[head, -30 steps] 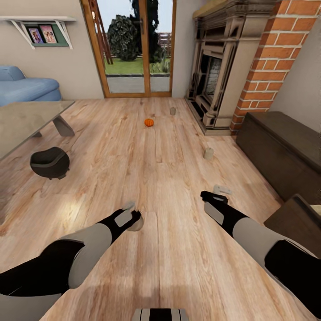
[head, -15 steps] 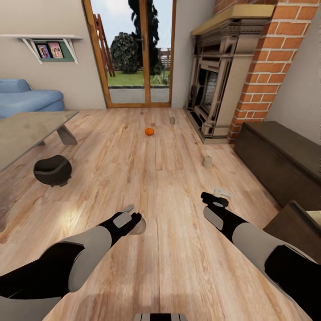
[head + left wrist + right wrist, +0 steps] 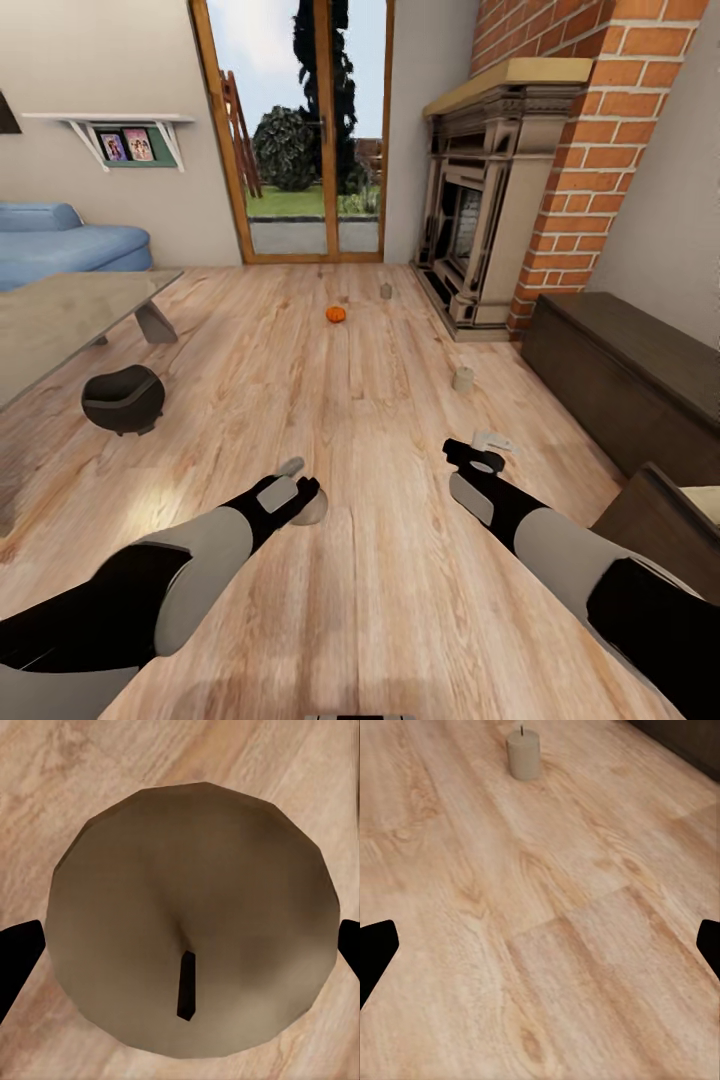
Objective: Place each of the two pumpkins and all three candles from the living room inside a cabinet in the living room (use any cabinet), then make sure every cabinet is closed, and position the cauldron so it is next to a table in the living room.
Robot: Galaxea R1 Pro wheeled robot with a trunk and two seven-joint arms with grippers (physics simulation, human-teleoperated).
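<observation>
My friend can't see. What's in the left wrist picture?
A fat tan candle seen from right above, its short dark wick near the middle, sits between the two black fingertips of the left gripper. Light wooden floor lies behind.

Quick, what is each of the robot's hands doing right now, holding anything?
Left gripper: shut on a candle.
Right gripper: open, holding nothing, above bare floor.
</observation>
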